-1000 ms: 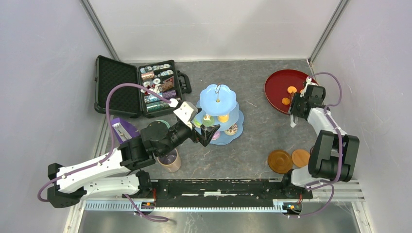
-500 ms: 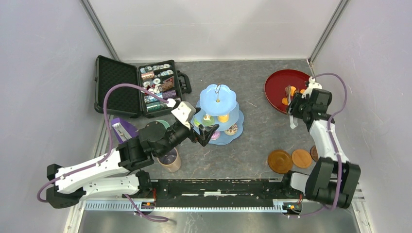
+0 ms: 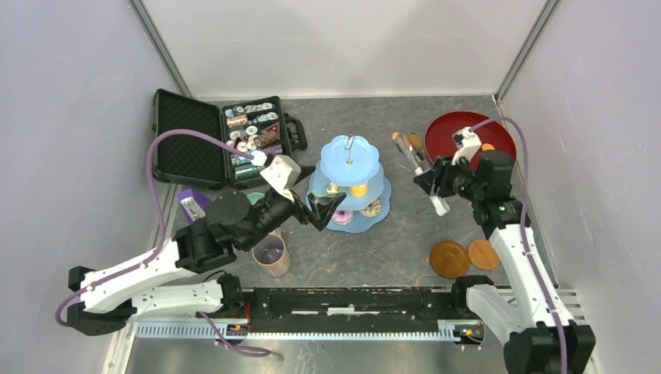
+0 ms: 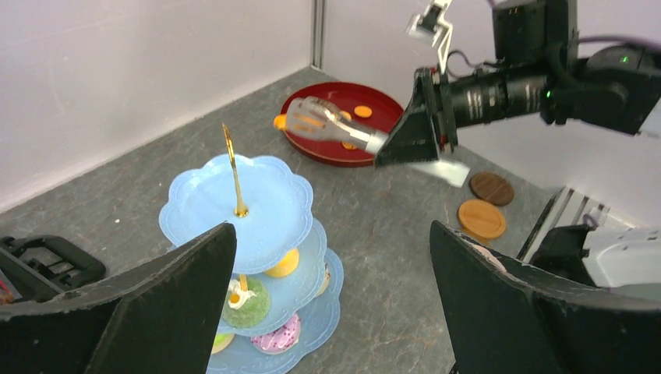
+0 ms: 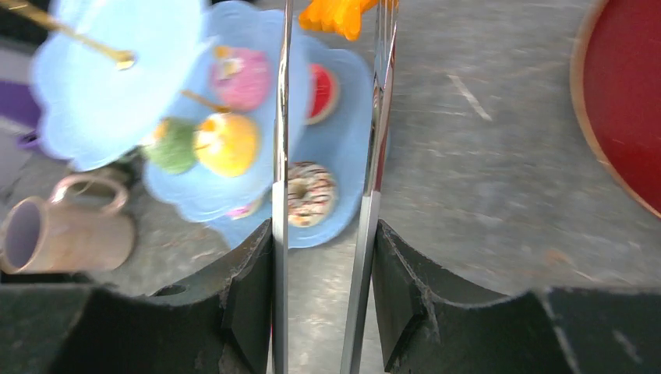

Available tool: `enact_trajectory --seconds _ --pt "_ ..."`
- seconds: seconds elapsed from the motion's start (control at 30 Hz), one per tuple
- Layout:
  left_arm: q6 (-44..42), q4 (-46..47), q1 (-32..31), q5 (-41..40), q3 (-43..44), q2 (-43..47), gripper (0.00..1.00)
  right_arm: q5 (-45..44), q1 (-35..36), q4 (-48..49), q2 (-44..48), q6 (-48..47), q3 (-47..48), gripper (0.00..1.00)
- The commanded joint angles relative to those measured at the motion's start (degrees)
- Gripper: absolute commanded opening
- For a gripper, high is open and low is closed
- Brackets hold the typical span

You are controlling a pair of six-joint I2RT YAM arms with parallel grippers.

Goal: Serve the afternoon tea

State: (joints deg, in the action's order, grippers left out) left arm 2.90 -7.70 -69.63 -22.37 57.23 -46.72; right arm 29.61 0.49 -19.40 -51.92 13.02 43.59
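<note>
The pale-blue three-tier cake stand (image 3: pixel 348 160) (image 4: pixel 261 214) (image 5: pixel 93 101) stands mid-table, with small cakes and donuts on its lower tiers. My right gripper (image 3: pixel 433 181) (image 5: pixel 323 296) is shut on metal tongs (image 5: pixel 281 156) (image 4: pixel 327 125), both blades pressed between its fingers. The tongs' tips pinch an orange biscuit (image 5: pixel 339 14) in the air between the red tray and the stand. My left gripper (image 3: pixel 321 209) (image 4: pixel 331 304) hangs open and empty just left of the stand's lower tiers. A tan mug (image 3: pixel 271 255) (image 5: pixel 62 234) stands by the left arm.
The round dark-red tray (image 3: pixel 444 132) (image 4: pixel 343 152) at the back right holds more orange biscuits (image 4: pixel 362 111). Three brown coasters (image 3: pixel 450 259) (image 3: pixel 482 254) lie front right. An open black case of tins (image 3: pixel 226 140) sits back left, with a purple object (image 3: pixel 191 204) near it.
My right arm has swung left off the red tray toward the stand, carrying the tongs and biscuit. The left gripper has drawn slightly left and back.
</note>
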Motion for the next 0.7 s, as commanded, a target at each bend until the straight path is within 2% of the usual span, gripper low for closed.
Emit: enact_trajectory --seconds 0.0,0.13,0.37,0.67 --pt "2.7 -1.7 -0.3 -0.5 5.1 1.3 1.0 2.1 6.5 5.0 2.2 5.8 3.8 0.02" --pt "5.1 -1.7 -0.4 -2.0 4.8 1.2 1.0 1.4 10.3 6.5 2.1 7.3 4.4 0.02" --pt "3.2 -0.3 -0.3 -1.9 4.9 -0.6 1.0 -1.1 18.3 9.6 -0.7 9.1 6.2 0.03" --pt "-5.2 0.8 -0.4 -7.8 1.5 0.6 1.0 -8.1 24.8 7.6 -5.8 6.8 11.0 0.15"
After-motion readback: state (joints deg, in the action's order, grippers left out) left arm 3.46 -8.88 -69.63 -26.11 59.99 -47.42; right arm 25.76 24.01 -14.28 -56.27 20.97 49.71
